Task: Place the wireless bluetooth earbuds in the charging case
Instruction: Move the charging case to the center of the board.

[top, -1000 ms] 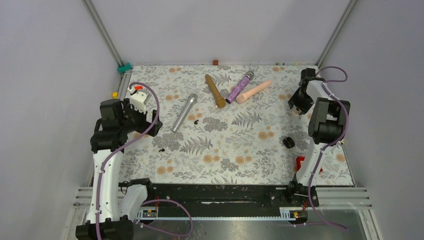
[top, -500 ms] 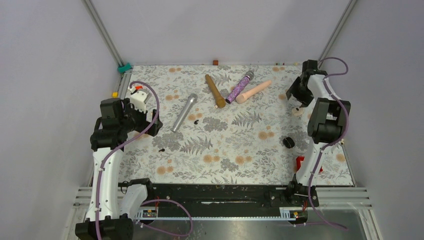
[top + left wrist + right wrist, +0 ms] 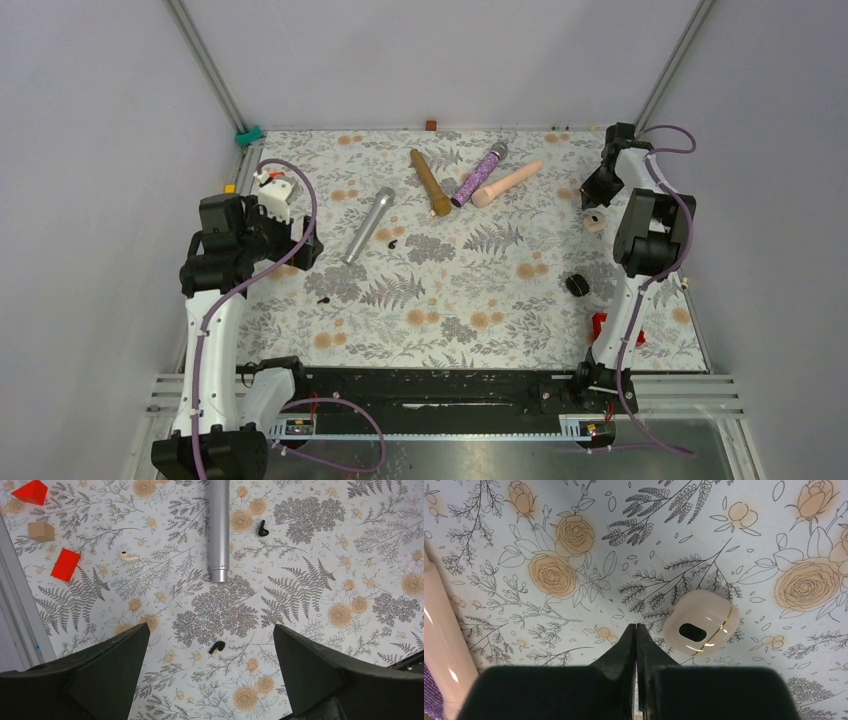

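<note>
Two black earbuds [image 3: 392,241] lie loose on the flowered cloth [image 3: 470,300], left of the middle. One rests just right of the silver microphone [image 3: 369,225], near its shaft [image 3: 219,530]. The other [image 3: 323,298] lies nearer and further left, past that microphone's near end. In the left wrist view the first [image 3: 262,528] sits beside the shaft and the second [image 3: 216,647] shows on the cloth between the two fingers.

The left gripper [image 3: 210,630] hangs over that spot with its jaws spread wide and nothing in them.

The cream-coloured case [image 3: 596,221] lies closed by the right edge, well apart from both earbuds. A gold seam and a dark oval show on its shell [image 3: 701,622]. The right gripper [image 3: 636,627] is just beside it, fingers clenched together on nothing.

A round black pebble-like thing [image 3: 577,285] sits nearer, on the right. At the far side lie a brown microphone [image 3: 430,182], a purple glittery one [image 3: 479,174] and a pink one [image 3: 507,183]. A white earbud [image 3: 129,556] and red blocks [image 3: 65,564] lie at the left.
</note>
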### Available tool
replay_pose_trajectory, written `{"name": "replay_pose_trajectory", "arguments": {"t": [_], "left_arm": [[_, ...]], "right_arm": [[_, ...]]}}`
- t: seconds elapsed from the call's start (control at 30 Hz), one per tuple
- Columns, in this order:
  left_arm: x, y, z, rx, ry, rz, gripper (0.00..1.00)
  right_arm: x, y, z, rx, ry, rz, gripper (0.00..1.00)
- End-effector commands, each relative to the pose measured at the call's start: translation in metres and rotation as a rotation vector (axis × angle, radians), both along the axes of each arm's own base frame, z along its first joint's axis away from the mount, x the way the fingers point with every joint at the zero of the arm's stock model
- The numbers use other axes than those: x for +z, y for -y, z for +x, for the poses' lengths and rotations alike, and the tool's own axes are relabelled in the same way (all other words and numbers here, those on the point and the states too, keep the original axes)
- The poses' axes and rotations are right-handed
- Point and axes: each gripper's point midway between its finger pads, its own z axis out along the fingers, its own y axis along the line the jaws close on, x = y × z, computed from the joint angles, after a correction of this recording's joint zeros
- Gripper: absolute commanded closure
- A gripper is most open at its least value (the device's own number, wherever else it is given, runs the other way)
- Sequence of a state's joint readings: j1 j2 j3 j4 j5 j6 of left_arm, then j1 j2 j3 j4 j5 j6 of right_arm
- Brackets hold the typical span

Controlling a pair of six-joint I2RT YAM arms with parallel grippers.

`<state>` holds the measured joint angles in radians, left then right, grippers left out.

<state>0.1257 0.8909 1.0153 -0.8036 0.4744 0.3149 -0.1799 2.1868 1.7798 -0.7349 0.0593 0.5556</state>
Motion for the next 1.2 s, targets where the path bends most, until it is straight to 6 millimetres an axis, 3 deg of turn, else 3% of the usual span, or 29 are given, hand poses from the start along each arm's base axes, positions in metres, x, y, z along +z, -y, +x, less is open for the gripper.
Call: {"name": "replay_pose_trajectory", "arguments": {"t": [0.0, 0.3, 0.63, 0.97, 1.17], "left_arm": [[0.022, -0.005, 0.010, 0.008, 0.068, 0.006, 0.01], [0.019, -0.009, 0.011, 0.020, 0.058, -0.003, 0.01], [0.017, -0.011, 0.013, 0.024, 0.048, -0.008, 0.02], [0.015, -0.015, 0.015, 0.037, 0.036, -0.008, 0.01], [0.013, -0.015, 0.015, 0.031, 0.032, -0.008, 0.01]], "right_arm": [[0.013, 0.008, 0.001, -0.067, 0.020, 0.009, 1.00], [0.022, 0.044, -0.003, -0.121, -0.023, -0.101, 1.00], [0.005, 0.061, -0.018, -0.127, -0.136, -0.194, 1.00], [0.001, 0.053, -0.022, -0.108, -0.158, -0.173, 1.00], [0.002, 0.023, -0.029, 0.007, -0.190, -0.163, 1.00]]}}
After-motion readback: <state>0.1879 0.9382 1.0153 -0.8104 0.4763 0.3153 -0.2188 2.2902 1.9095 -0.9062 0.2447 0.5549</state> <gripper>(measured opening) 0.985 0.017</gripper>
